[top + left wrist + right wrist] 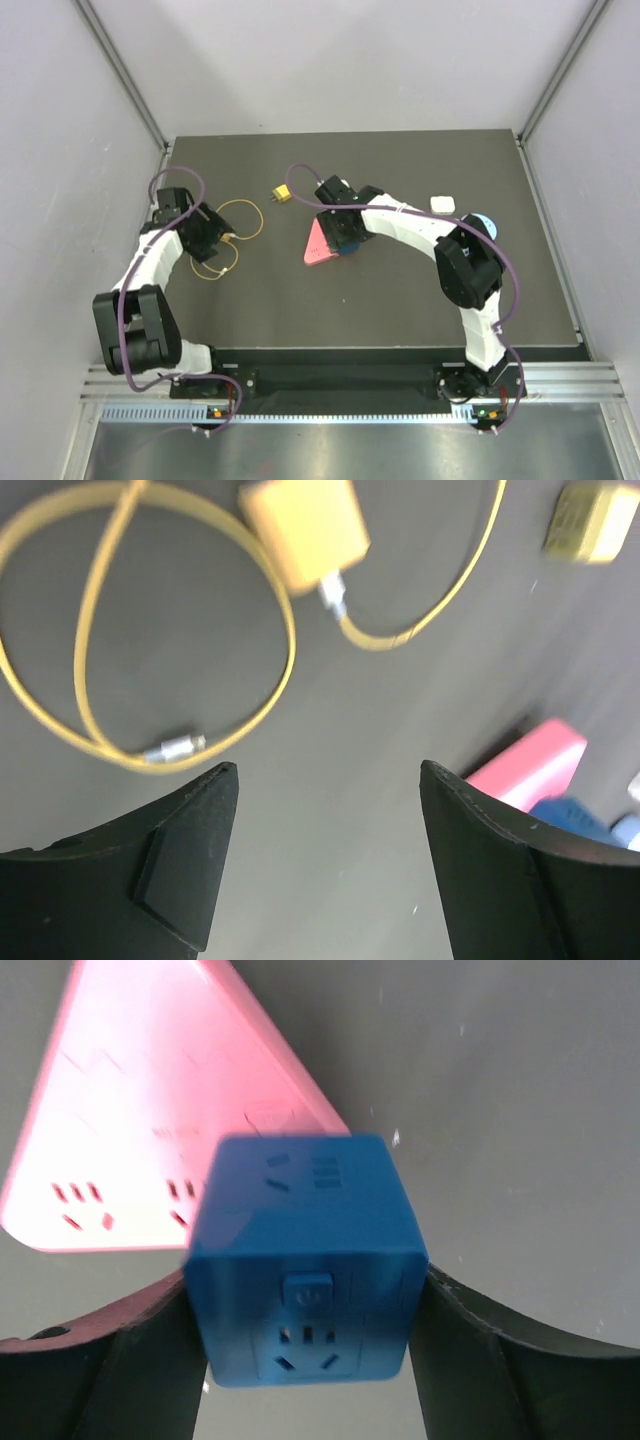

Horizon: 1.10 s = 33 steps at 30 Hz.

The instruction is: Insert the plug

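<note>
The blue cube plug point(305, 1260), with little holes on its top and near face, sits low in the middle, between the opening fingers of my right gripper point(308, 1290), and the flat pink triangle power strip point(150, 1120) lies behind it, upper left.

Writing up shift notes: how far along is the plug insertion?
Done: the right gripper is opening around the blue cube adapter. In hand: the adapter sits at the edge of the pink power strip, not visibly seated in it. Left to do: pushing it home. The left gripper is open over the yellow cable, holding nothing.
</note>
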Each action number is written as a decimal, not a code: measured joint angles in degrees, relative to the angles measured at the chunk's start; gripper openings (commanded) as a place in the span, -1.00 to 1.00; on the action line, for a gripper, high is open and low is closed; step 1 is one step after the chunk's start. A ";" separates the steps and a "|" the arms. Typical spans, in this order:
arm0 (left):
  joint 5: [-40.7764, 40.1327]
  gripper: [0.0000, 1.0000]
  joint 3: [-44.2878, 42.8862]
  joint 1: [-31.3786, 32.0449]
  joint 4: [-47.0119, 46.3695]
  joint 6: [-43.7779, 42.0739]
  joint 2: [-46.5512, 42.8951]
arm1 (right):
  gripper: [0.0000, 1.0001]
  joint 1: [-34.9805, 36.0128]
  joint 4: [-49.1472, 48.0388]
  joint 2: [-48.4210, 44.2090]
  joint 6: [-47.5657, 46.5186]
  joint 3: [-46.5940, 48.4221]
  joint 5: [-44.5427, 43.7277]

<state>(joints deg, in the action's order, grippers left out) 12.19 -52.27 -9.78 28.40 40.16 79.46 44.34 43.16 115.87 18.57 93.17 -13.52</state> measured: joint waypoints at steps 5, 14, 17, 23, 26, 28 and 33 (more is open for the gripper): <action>-2.73 0.53 -5.95 0.02 0.26 -1.11 6.51 | 0.78 -0.22 2.93 -0.96 -0.98 -0.02 1.53; -8.24 0.44 -16.35 0.07 4.70 -4.31 17.11 | 0.80 -1.70 1.77 -15.87 -2.78 -4.26 3.85; -9.55 0.43 -19.23 0.22 5.27 -5.27 19.74 | 0.80 -2.71 0.50 -21.27 -3.52 -8.07 4.55; -11.87 0.43 -21.22 1.62 5.73 -6.03 26.29 | 0.79 -3.26 -1.88 -27.36 -4.17 -14.12 7.15; -11.41 0.39 -22.43 2.32 5.44 -5.86 27.82 | 0.77 -3.26 -2.95 -27.87 -4.59 -15.37 8.11; -11.63 0.29 -22.73 2.82 5.49 -5.81 28.50 | 0.77 -3.26 -3.72 -27.87 -4.70 -16.06 8.68; -11.76 -0.17 -22.86 4.22 5.68 -6.32 29.18 | 0.75 -3.26 -4.87 -27.87 -5.01 -18.05 9.57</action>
<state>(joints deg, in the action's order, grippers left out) 0.43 -75.13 -5.56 34.09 33.85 108.64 41.08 38.28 88.01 13.56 75.11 -3.95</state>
